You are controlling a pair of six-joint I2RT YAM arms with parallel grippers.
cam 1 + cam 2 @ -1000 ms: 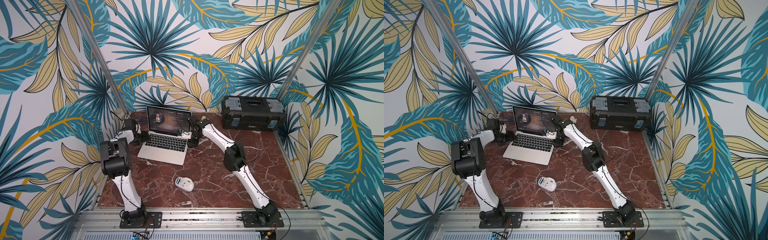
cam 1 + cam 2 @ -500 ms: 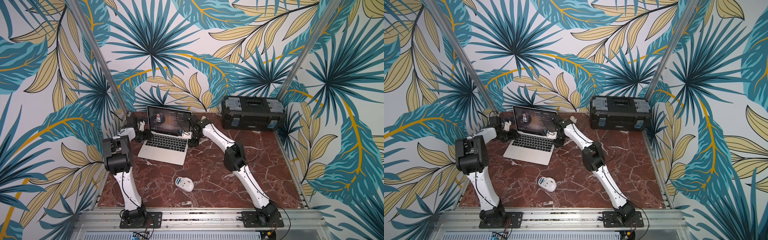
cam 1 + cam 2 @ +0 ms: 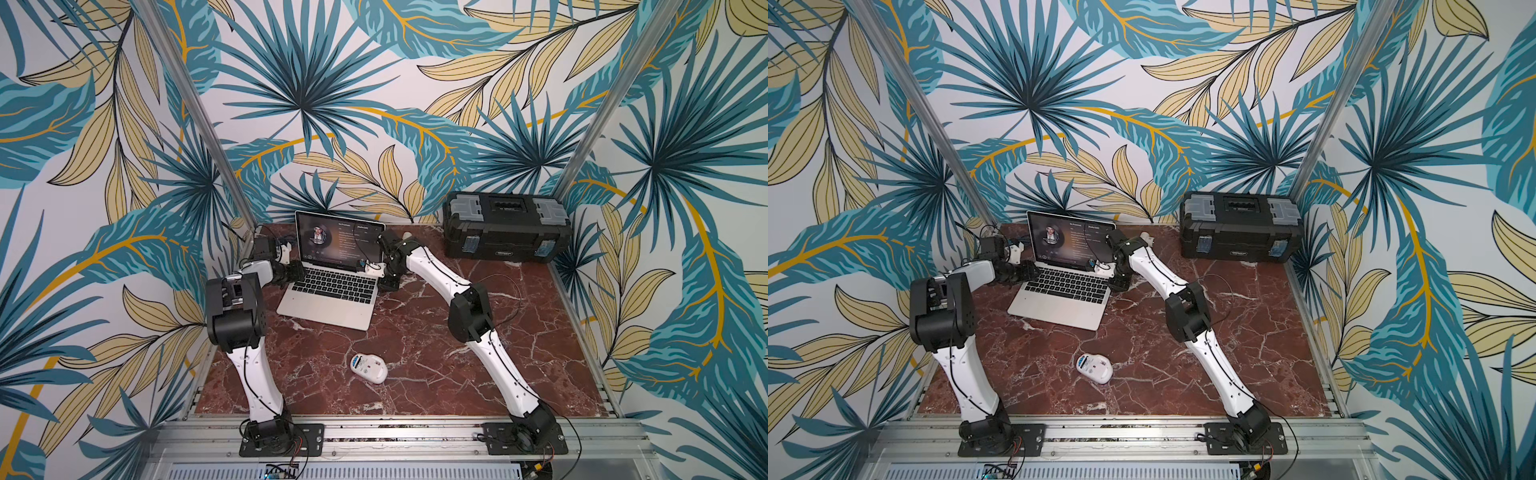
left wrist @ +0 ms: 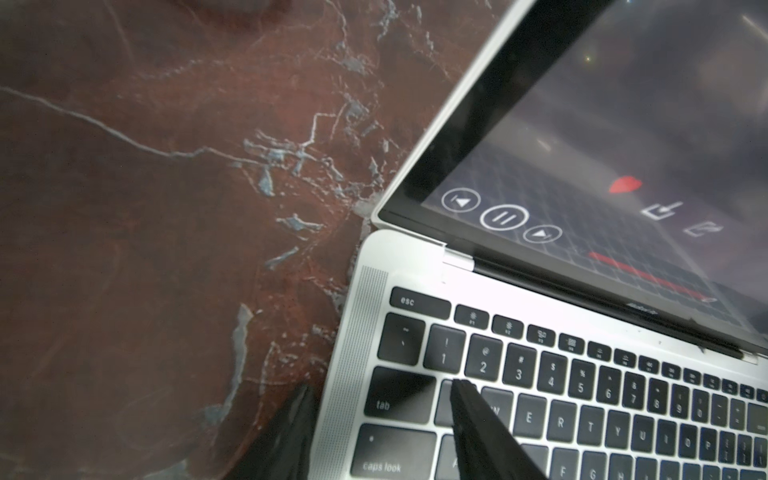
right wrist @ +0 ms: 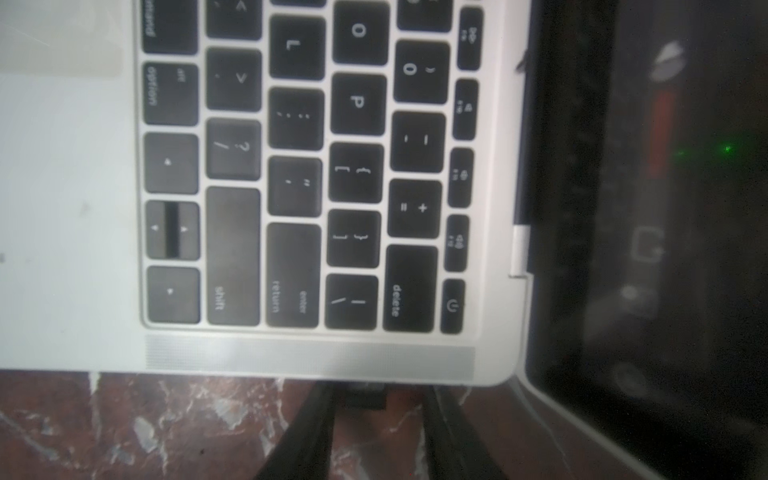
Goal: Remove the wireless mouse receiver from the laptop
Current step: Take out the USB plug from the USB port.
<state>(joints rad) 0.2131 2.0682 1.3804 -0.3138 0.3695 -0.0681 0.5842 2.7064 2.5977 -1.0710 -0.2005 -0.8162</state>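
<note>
The open silver-grey laptop [image 3: 332, 291] [image 3: 1065, 293] sits at the back left of the marble table, its screen lit. The receiver [image 5: 365, 397] is a short black stub sticking out of the laptop's [image 5: 291, 357] right side edge. My right gripper [image 5: 380, 388] [image 3: 388, 284] stands open around it. The stub lies close to one finger [image 5: 311, 419], with a gap to the other. My left gripper [image 4: 382, 386] [image 3: 296, 272] is open and straddles the laptop's [image 4: 361, 332] left edge. One of its fingers [image 4: 473, 415] is over the keys, the other over the table.
A white mouse [image 3: 369, 368] [image 3: 1095, 367] lies belly-up in the middle front of the table. A black toolbox [image 3: 505, 230] [image 3: 1239, 230] stands at the back right. A thin cable [image 3: 503, 282] trails beside the right arm. Patterned walls close three sides.
My left gripper has moved right, up to the laptop's left edge, and the left elbow has shifted with it. The right gripper has stayed at the laptop's right edge.
</note>
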